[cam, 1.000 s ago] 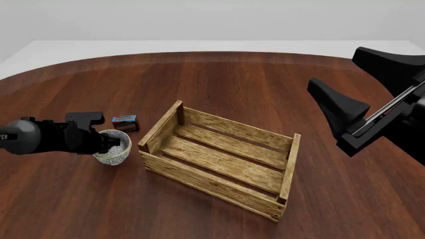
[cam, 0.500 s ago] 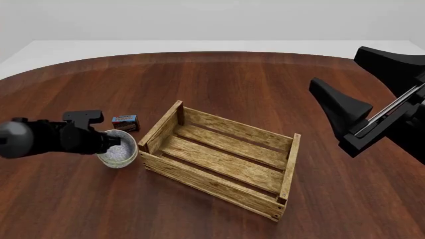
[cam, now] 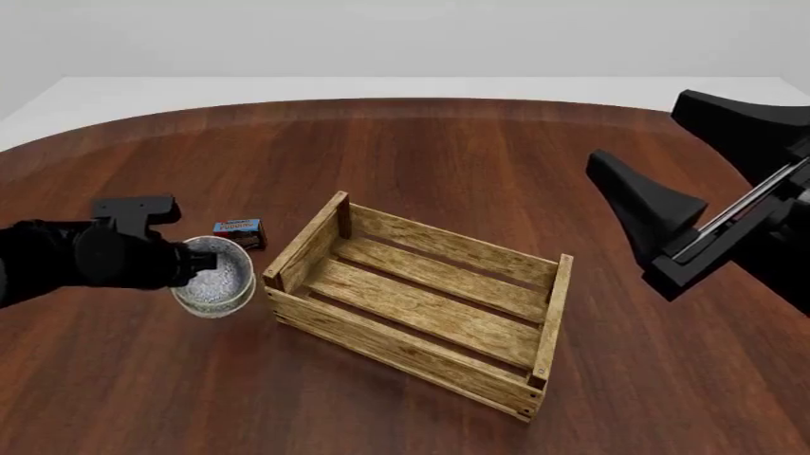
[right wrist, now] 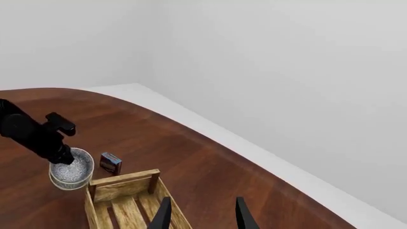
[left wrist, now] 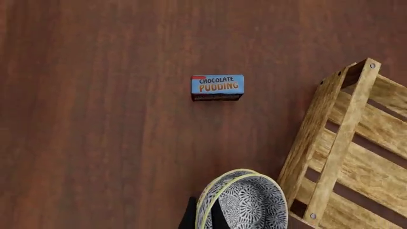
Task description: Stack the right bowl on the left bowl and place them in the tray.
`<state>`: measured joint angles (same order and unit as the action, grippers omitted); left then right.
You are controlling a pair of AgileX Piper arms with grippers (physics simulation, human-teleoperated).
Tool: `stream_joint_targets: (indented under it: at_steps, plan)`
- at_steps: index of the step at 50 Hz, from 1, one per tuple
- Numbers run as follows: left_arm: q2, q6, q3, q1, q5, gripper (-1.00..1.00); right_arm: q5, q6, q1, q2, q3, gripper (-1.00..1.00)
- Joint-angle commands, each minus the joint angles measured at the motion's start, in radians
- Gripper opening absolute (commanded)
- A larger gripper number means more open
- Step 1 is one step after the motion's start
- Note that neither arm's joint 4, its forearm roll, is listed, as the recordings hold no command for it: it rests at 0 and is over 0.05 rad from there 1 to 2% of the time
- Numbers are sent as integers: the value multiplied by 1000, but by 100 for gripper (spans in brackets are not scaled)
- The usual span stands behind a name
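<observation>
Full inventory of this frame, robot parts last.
bowls: two, nested, white with dark pattern, held at the rim left of the tray, outside it
tray: one, light-brown slatted wood, table centre, nothing in it
pudding box: one, blue and red, behind the bowls
table: one, dark brown wood
left gripper: black, closed on the bowls' rim
right gripper: black, open, raised to the tray's right, holding nothing
</observation>
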<state>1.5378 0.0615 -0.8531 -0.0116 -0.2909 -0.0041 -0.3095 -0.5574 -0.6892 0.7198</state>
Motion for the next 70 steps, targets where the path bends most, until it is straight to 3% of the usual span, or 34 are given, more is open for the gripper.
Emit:
stream_joint_targets:
  at_steps: [1,33,49,70]
  plan:
    - [-100,22,13,5,-37,-100,2,0,0,4,0,100]
    - [-283,72,-75,67,-182,-100,37,5,5,55,9,100]
    - [-296,147,-161,216,-238,-100,45,7,8,62,11,100]
    - [-193,210,-265,366,-230,-100,55,14,26,73,19,100]
